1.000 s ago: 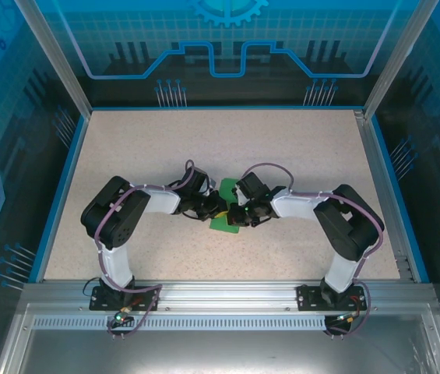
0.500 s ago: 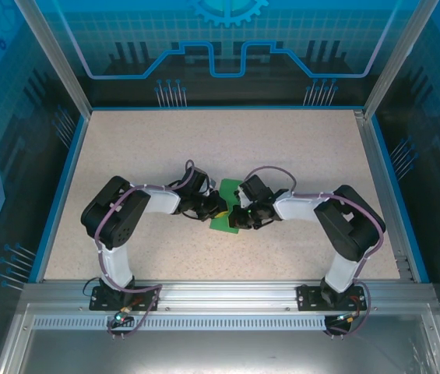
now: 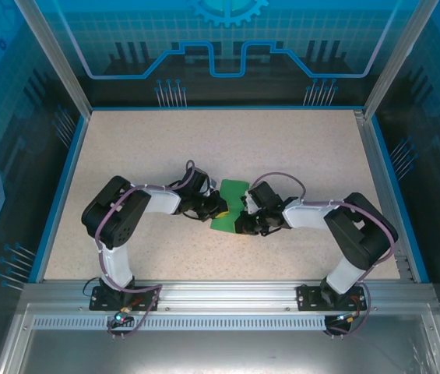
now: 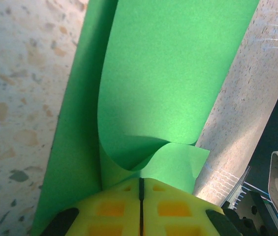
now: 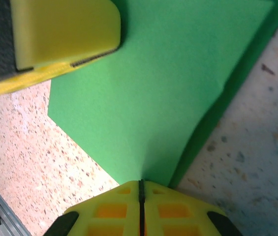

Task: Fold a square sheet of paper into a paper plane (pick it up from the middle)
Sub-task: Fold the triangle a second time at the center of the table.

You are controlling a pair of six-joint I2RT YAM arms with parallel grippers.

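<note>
The table (image 3: 204, 140) is a speckled beige slab with a blue rim. My two arms reach in from its near edge and bend toward each other. My left arm (image 3: 118, 214) comes in from the near-left and my right arm (image 3: 356, 226) from the near-right, and the wrists almost meet midway between the left and right edges, a little nearer than the table's centre.

The sheet (image 3: 233, 189) lies between those wrists. It is bright green and partly folded, with one end pointing toward the far edge and the other toward the near edge. Most of it rests on the table. In the left wrist view, one layer (image 4: 70, 147) lies flat against the surface. A second layer rises off it in a smooth curl and bends back down to my fingertips.

My left gripper (image 3: 220, 211) is shut on top of the sheet. Its yellow pads are pressed together along a thin dark seam, and their tips press down on the curled layer.

My right gripper (image 3: 240, 227) is also shut and slides along the sheet's fold, meeting it from the opposite side. Its pads are tight together, and a tapering corner of the green runs straight to their tips. In the right wrist view the sheet spreads away from my tips across the table, and one of my left fingers (image 5: 65, 29) sits over its far part. The two grippers are close together, both at the sheet's near half.
</note>
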